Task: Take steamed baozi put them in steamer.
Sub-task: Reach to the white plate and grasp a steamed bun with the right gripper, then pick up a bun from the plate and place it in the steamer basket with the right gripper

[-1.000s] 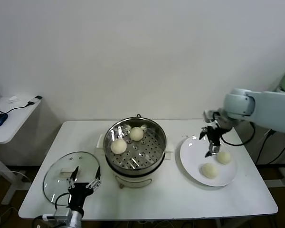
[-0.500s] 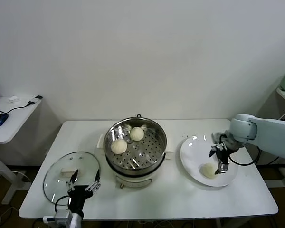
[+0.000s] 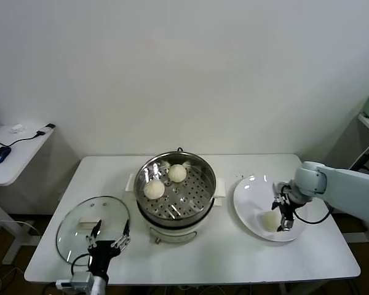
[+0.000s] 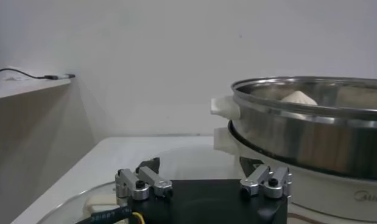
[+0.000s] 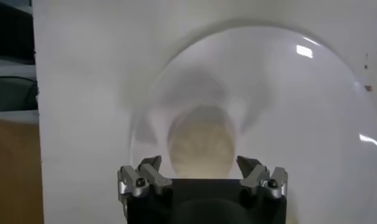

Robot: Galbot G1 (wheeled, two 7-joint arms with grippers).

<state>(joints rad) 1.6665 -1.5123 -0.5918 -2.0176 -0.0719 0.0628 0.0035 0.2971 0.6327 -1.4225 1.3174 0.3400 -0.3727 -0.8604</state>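
Note:
The steamer (image 3: 175,195) stands mid-table with two baozi on its perforated tray, one (image 3: 154,188) toward the left and one (image 3: 177,173) at the back. On the white plate (image 3: 249,193) to the right one baozi (image 3: 269,220) shows. My right gripper (image 3: 282,222) is low over the plate right beside it, and it covers the spot where a second bun lay. In the right wrist view my right gripper (image 5: 199,165) is open, with a baozi (image 5: 200,143) on the plate (image 5: 310,97) straight ahead between the fingertips. My left gripper (image 3: 111,230) is open and parked at the front left.
A round glass lid (image 3: 86,224) lies front left, under my left gripper. In the left wrist view the steamer (image 4: 310,131) rises just beyond the lid (image 4: 176,157). A side table (image 3: 12,150) with a mouse and cable stands far left.
My right gripper has moved down and toward the front of the plate. The farther bun on the plate is now hidden behind it. The left arm has barely moved.

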